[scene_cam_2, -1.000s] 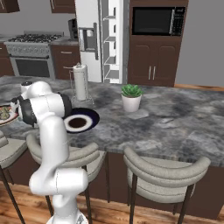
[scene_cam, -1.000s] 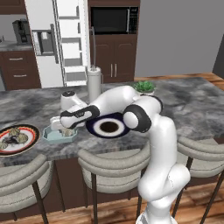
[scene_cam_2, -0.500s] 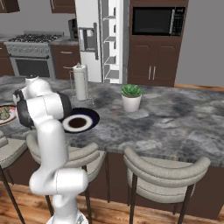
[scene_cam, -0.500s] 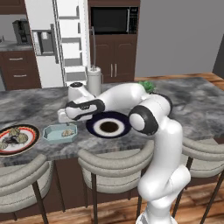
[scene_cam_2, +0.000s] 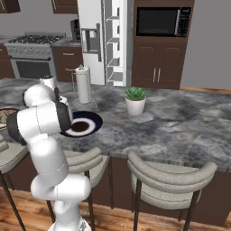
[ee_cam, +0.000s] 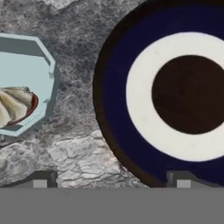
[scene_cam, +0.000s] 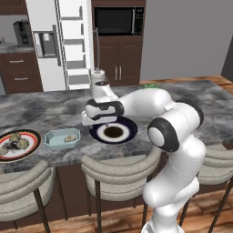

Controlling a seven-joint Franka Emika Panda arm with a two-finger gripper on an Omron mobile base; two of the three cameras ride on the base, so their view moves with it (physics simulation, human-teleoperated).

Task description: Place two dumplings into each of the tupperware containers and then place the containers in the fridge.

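Gripper (ee_cam: 111,177) is spread wide and empty over the bench (scene_cam: 54,109), between teal tub (scene_cam: 62,138) and dark plate (scene_cam: 113,130); drifting plateward could grab nothing useful.

Counter (scene_cam: 54,109): grey marbled stone. Tupperware container (scene_cam: 62,138): pale blue-teal; one dumpling inside, beige. Round plate (scene_cam: 113,130): dark navy rim, white ring, dark brown centre. Fridge (scene_cam: 61,43): white-grey.

A dark plate (scene_cam_2: 83,126) lies on the marble counter (scene_cam_2: 180,131), near a potted plant (scene_cam_2: 135,100).
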